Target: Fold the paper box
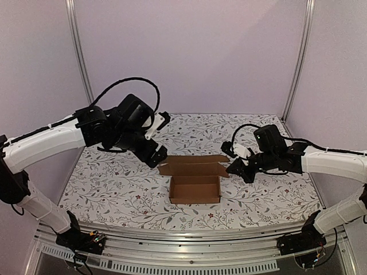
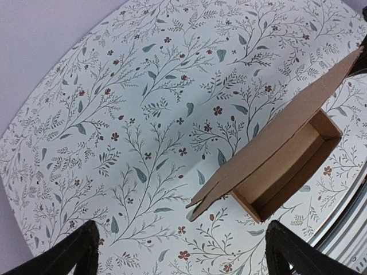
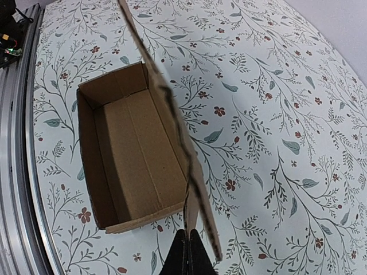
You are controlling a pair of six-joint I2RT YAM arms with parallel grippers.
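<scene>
Right gripper (image 3: 187, 252) pinched shut on the lid edge of the paper box (image 1: 195, 184), tray just beyond and below; left gripper (image 2: 180, 252) spread wide, holding nothing, box ahead; risks lid slipping free or tray dragging sideways.

Floral-patterned table (image 1: 114, 189); paper box (image 1: 195, 189) resting on it.

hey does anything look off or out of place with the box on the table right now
Nothing looks damaged or spilled. The paper box sits square on the floral table, tray formed, lid flap not yet folded over. The right gripper pinches that flap's edge; the left gripper is open beside it.
</scene>
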